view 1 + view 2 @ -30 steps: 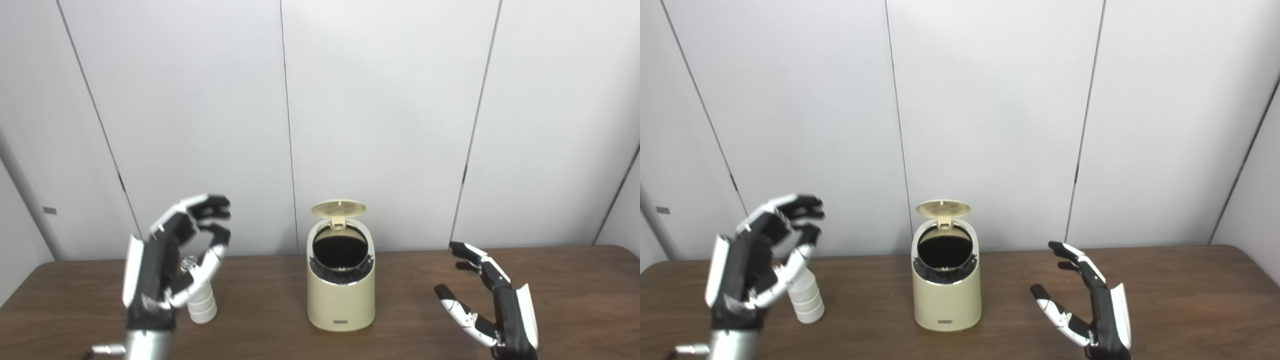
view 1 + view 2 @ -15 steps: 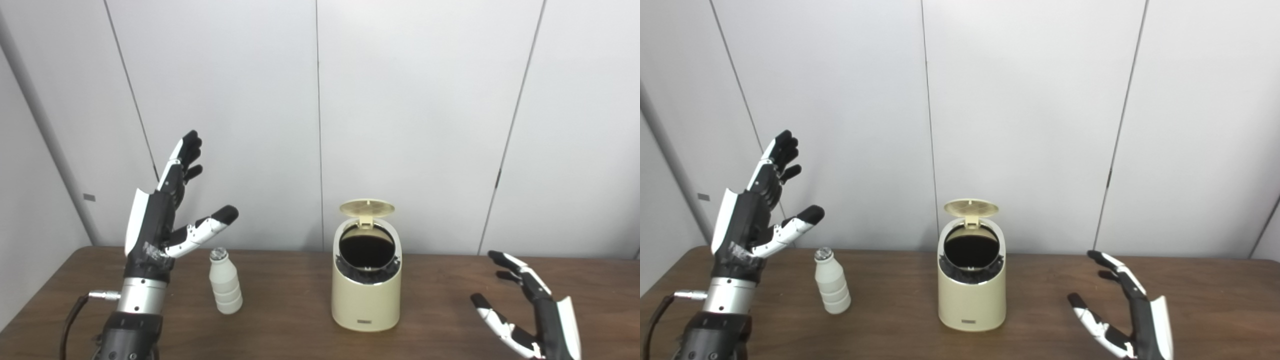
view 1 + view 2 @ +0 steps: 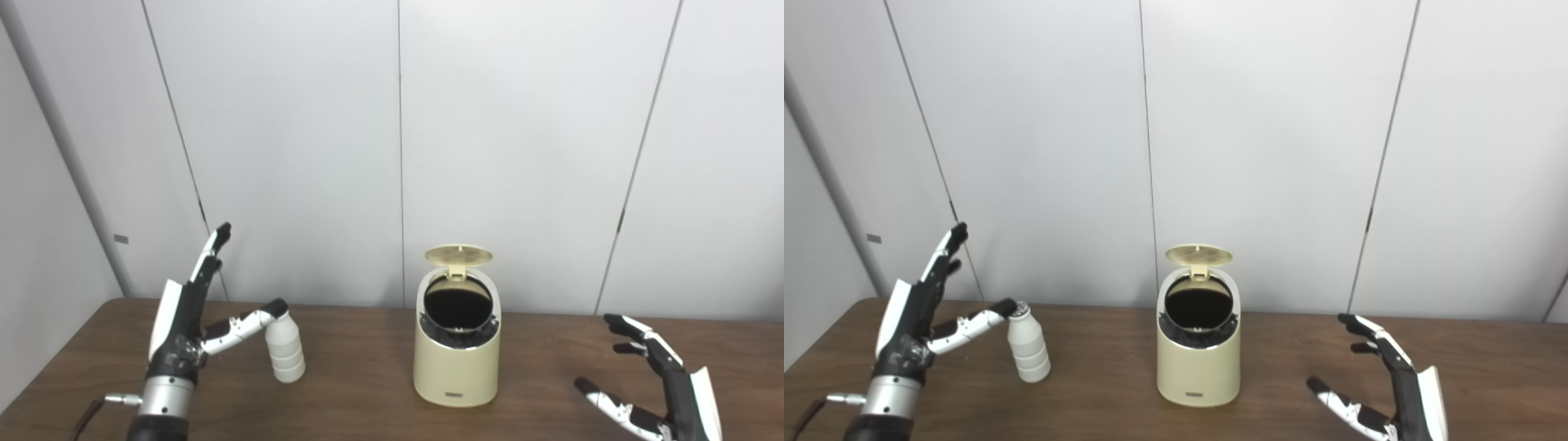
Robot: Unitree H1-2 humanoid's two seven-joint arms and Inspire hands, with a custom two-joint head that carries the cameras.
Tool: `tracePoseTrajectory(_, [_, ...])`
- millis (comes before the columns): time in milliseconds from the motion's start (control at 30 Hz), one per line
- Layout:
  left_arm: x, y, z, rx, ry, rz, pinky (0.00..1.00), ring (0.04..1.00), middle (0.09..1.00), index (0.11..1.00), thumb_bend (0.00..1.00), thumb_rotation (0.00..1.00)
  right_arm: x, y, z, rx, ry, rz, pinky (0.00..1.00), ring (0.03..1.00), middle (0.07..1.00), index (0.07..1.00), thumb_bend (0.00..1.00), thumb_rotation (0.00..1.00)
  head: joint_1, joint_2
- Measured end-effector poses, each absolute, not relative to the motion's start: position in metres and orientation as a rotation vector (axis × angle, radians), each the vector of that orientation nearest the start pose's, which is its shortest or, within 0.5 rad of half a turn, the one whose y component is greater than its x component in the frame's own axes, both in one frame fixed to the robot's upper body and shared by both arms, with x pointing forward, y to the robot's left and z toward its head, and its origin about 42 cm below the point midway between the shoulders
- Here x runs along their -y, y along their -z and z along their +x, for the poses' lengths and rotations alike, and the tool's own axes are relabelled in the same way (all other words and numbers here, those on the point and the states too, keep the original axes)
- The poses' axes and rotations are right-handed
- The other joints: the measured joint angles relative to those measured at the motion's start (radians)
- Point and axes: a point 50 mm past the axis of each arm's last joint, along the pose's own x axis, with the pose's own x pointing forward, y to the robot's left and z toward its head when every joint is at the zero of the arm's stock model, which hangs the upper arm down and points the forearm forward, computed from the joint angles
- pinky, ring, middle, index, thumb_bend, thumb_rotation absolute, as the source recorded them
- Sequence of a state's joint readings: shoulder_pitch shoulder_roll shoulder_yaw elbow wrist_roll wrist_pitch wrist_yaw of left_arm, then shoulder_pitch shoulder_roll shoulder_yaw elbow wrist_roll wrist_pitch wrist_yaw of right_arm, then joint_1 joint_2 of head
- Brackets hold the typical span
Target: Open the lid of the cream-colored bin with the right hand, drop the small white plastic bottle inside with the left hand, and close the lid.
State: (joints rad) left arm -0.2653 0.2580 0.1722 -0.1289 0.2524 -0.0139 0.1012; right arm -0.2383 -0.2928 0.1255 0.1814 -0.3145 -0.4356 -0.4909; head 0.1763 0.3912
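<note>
Cream-colored bin at the centre of a brown wooden table, in front of a pale panelled wall. Its round lid stands raised on the rear hinge, exposing the dark circular mouth; the opening step therefore appears complete.

Small white plastic bottle, ribbed and capped, upright on the table to the left of the bin and well apart from it. It has not yet been lifted.

Left hand beside the bottle, unclenched and holding nothing: the fingers point upward and away from the bottle, while the thumb tip lies at, or just beside, the bottle's neck. Whether the thumb actually touches cannot be told.

Right hand low over the table to the right of the bin, well apart from it, spread and empty, apparently waiting.

Step in hand, as judged: the approach to grasp the bottle. The next move calls for the left fingers to come around the bottle body opposite the thumb and close firmly before lifting; a sideways push from the thumb alone could topple so narrow an upright bottle. The carry then needs height enough to clear the bin's rim and raised lid.
</note>
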Motion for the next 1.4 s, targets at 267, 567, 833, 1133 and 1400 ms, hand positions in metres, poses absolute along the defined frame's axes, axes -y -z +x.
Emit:
tracePoseTrajectory(267, [-0.293, -0.190, 0.344, 0.413, -0.355, 0.394, 0.80, 0.943, 0.974, 0.996, 1.00, 0.47, 0.282, -0.160, 0.352, 0.582, 0.217, -0.461, 0.65, 0.768, 0.777, 0.745, 0.58, 0.03, 0.051, -0.011])
tracePoseTrajectory(567, [-0.289, -0.179, 0.342, 0.369, -0.315, 0.364, 0.83, 0.960, 0.992, 1.000, 1.00, 0.44, 0.291, -0.165, 0.350, 0.583, 0.214, -0.474, 0.61, 0.750, 0.768, 0.735, 0.55, 0.02, 0.094, -0.020])
tracePoseTrajectory(833, [-0.295, -0.166, 0.343, 0.318, -0.344, 0.278, 0.89, 0.980, 0.997, 1.000, 1.00, 0.42, 0.292, -0.180, 0.347, 0.622, 0.206, -0.440, 0.54, 0.717, 0.756, 0.710, 0.55, 0.06, 0.127, -0.025])
tracePoseTrajectory(1133, [-0.310, -0.155, 0.346, 0.268, -0.410, 0.356, 0.69, 0.835, 0.891, 0.998, 1.00, 0.44, 0.285, -0.190, 0.343, 0.646, 0.188, -0.424, 0.50, 0.695, 0.735, 0.687, 0.55, 0.07, 0.138, -0.021])
tracePoseTrajectory(1400, [-0.318, -0.143, 0.351, 0.195, -0.390, 0.393, 0.80, 0.882, 0.897, 0.924, 1.00, 0.39, 0.279, -0.193, 0.342, 0.635, 0.187, -0.421, 0.50, 0.698, 0.731, 0.679, 0.54, 0.04, 0.131, -0.032])
